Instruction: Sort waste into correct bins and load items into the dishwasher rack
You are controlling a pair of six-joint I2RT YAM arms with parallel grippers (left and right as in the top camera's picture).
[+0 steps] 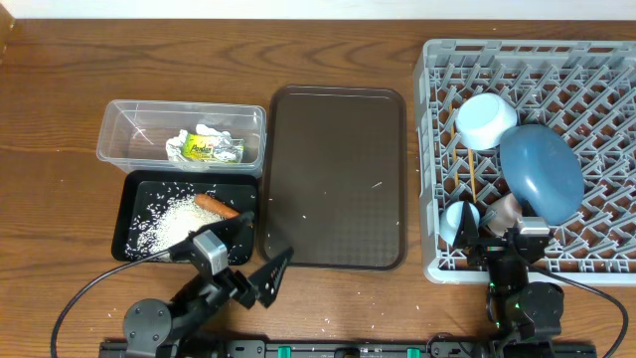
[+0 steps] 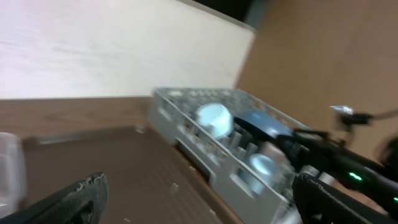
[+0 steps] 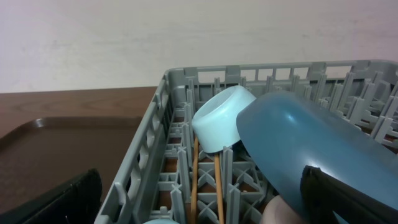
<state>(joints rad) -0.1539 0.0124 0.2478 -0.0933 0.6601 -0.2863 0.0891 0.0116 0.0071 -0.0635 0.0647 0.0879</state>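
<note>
The left gripper (image 1: 270, 237) stands wide and holds nothing, one finger over the near right corner of the black tray (image 1: 134, 184) and the other over the table just beside the brown tray (image 1: 338, 179). Its arm lies low along the near edge of the table and angles away and to the right. Furthest left, the clear tub (image 1: 119, 134) holds the yellow-green packet (image 1: 202, 149) with the crumpled foil wrapper (image 1: 231, 147) touching it. The black tray sits just in front of the tub. In it the carrot (image 1: 216, 205) lies flat beside a heap of rice (image 1: 174, 219), its long axis running left to right and tilting slightly nearer at the right end. A few grains lie scattered on the brown tray, which sits between the bins and the dishwasher rack (image 1: 437, 149). In the rack the pale blue bowl (image 1: 485, 119) lies on its side with its mouth turned towards the near left. The chopsticks (image 1: 475, 184) lie beneath it, their long axis running from near to far. The blue plate (image 1: 542, 174) leans on edge just right of the bowl. A light blue cup (image 1: 459, 219) and a pinkish-white cup (image 1: 507, 209) sit by the near wall. The right gripper (image 3: 199, 186) is also spread wide and empty, above the rack's near wall and pointing into the rack, its arm folded close to its base.
</note>
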